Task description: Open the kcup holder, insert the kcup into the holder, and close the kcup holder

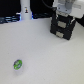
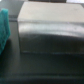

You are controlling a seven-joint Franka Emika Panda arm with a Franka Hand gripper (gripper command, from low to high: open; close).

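The kcup (image 1: 18,64) is a small round pod with a bright green top. It lies on the white table near the front, at the exterior view's left. The kcup holder (image 1: 61,29) is a black box at the back, at the exterior view's right, and its tray looks shut. My gripper (image 1: 63,19) hangs right above the holder, far from the kcup. Its fingers blend with the black box, so I cannot tell their state. The wrist view shows a blurred box top (image 2: 50,30), close up, with a teal fingertip in view. The kcup is out of view there.
A white bottle-like object (image 1: 25,11) stands at the back, at the exterior view's left, before a dark strip. A teal fingertip (image 2: 4,27) shows at the edge of the wrist view. The white table (image 1: 45,55) spreads between the kcup and the holder.
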